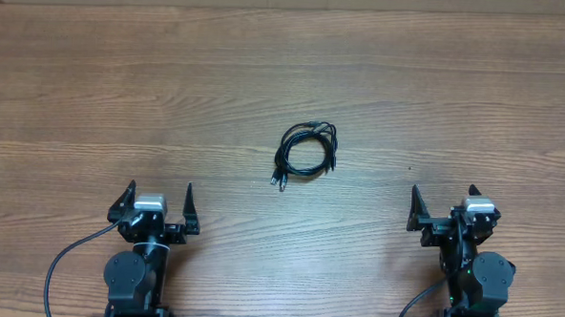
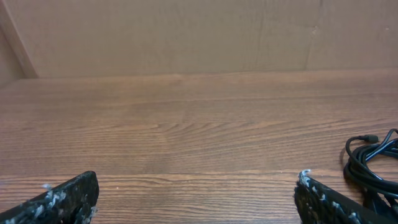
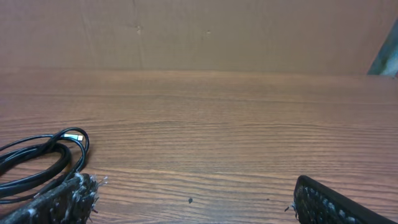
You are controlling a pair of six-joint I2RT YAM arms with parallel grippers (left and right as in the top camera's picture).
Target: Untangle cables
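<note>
- Overhead: the thin black cables (image 1: 307, 148) lie wound into one loose oval coil near the middle of the brown wood-grain worktop (image 1: 124, 75). They sit ahead of both arms and between them. A short tail with a small plug end (image 1: 280, 180) trails from the coil's near-left side, toward the left arm. The left gripper (image 1: 159, 193) and the right gripper (image 1: 443, 199) both stand with fingers spread apart, holding nothing, well apart from the coil. The coil lies forward and to the right of the left gripper, and forward and to the left of the right one. Neither arm is clearly nearer. Bare wood rings the coil on every side, and no edge is close.
- Left wrist: the left gripper (image 2: 198, 186) has its two dark fingers wide apart at the bottom corners, with only bare worktop between them. The cables (image 2: 373, 163) show at the right margin, outside the right finger. By my reading this arm needs to swing right and go forward before it can close on a strand.
- Right wrist: the right gripper (image 3: 193, 186) is also spread and empty. The cables (image 3: 37, 163) curve in from the left margin, just beyond the left finger, with a pale metal tip (image 3: 76, 135) at the top of the loop. A plain brown wall (image 3: 199, 31) closes the far side, with open worktop in front of it.
</note>
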